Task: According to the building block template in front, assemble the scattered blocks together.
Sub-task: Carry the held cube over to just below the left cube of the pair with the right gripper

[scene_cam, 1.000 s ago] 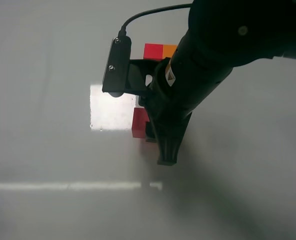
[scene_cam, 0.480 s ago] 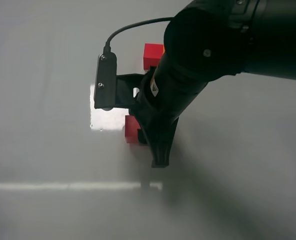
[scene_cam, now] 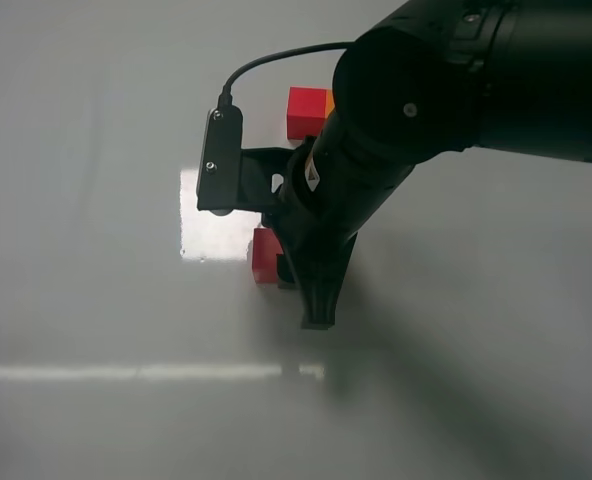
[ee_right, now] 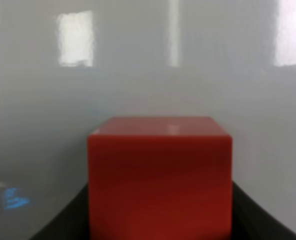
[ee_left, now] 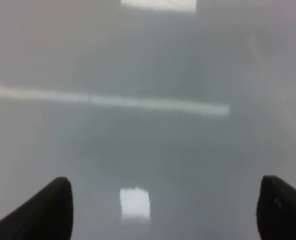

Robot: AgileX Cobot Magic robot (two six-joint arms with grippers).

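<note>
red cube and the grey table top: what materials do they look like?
The small red cube: likely plastic or painted wood, can't tell which; matte, uniform colour, faint sheen on top, crisp edges. The grey tabletop: smooth semi-gloss hard surface, maybe laminate; it mirrors light patches.

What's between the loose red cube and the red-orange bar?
High view: the black camera bracket overhangs the stretch between red cube and bar, hiding whatever is beneath.

a glossy pale grey table is seen, with bright light patches reflected in it. a red cube is held above it near the middle. the red-and-orange template bar is laid beyond it toward the far edge, partly hidden.
</note>
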